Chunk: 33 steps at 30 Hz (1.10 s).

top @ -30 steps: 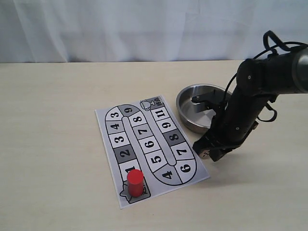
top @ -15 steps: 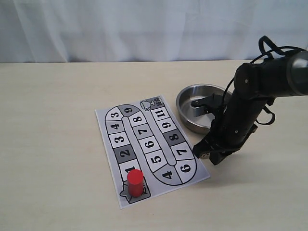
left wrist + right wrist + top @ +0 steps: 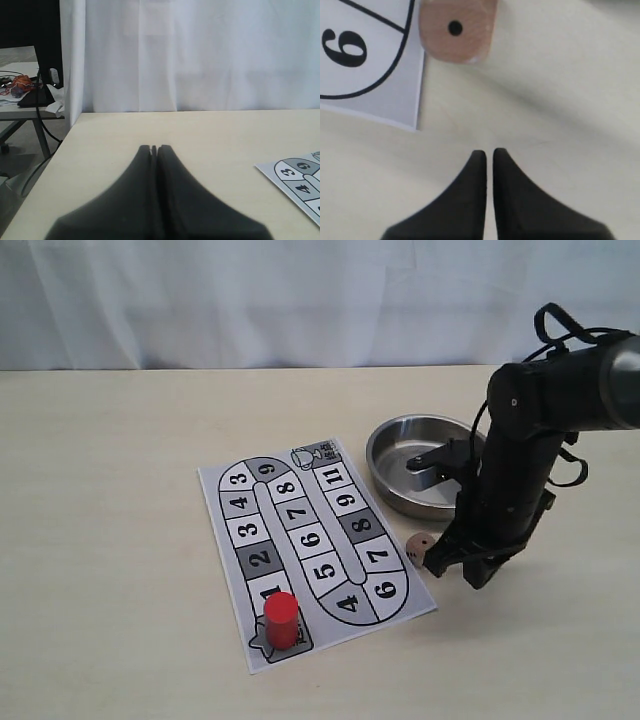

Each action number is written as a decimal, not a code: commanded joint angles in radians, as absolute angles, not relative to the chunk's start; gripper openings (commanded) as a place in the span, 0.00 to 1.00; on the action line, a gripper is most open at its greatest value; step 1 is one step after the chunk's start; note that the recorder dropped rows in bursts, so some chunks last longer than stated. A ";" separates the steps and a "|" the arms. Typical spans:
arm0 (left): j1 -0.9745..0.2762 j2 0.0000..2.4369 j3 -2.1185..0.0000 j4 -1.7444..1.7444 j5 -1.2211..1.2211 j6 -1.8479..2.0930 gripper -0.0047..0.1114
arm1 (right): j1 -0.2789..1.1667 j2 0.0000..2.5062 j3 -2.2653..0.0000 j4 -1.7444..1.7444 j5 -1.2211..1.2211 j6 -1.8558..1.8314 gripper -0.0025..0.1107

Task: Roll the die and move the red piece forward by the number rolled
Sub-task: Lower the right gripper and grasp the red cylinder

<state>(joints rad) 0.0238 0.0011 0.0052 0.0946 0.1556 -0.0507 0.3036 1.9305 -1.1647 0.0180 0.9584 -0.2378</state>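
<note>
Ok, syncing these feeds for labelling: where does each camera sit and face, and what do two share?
Exterior view: raised off the arms, looking down at the board, steel bowl, red piece and die; shows the right arm.
Left wrist view: low over the table, facing level toward a white curtain; shows the left end effector.
Right wrist view: on the right arm, facing down at the table; shows the right end effector.
Shared: exterior and right wrist both show the die and the board's 6.

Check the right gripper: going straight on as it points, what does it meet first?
Probably bare table just ahead of the right gripper; the die lies off that line, beside the board. Depth is unclear.
</note>
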 commanded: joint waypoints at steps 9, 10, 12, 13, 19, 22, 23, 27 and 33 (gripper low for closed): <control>0.024 0.000 0.000 0.094 0.142 -0.053 0.04 | 0.460 1.766 -1.173 0.007 0.931 -0.263 0.11; 0.024 0.000 0.000 0.094 0.142 -0.053 0.04 | 0.484 1.759 -1.173 0.007 0.924 -0.278 0.15; 0.024 0.000 0.000 0.094 0.142 -0.053 0.04 | 0.525 1.756 -1.173 0.021 0.908 -0.278 0.23; 0.024 0.000 0.000 0.094 0.142 -0.053 0.04 | 0.547 1.756 -1.173 0.029 0.900 -0.278 0.28; 0.024 0.000 0.000 0.094 0.142 -0.053 0.04 | 0.636 1.760 -1.173 0.118 0.812 -0.278 0.51; 0.024 0.000 0.000 0.094 0.144 -0.053 0.04 | 0.666 1.760 -1.173 0.179 0.748 -0.278 0.55; 0.024 0.000 0.000 0.094 0.144 -0.053 0.04 | 0.676 1.760 -1.173 0.194 0.730 -0.278 0.55; 0.024 0.000 0.000 0.094 0.144 -0.053 0.04 | 0.710 1.776 -1.173 0.198 0.696 -0.284 0.55; 0.024 0.000 0.000 0.094 0.144 -0.053 0.04 | 0.769 1.816 -1.173 0.193 0.647 -0.306 0.55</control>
<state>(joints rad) 0.0238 0.0011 0.0052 0.0946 0.1556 -0.0507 0.7489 1.8006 -1.1696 0.1909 0.6837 -0.2817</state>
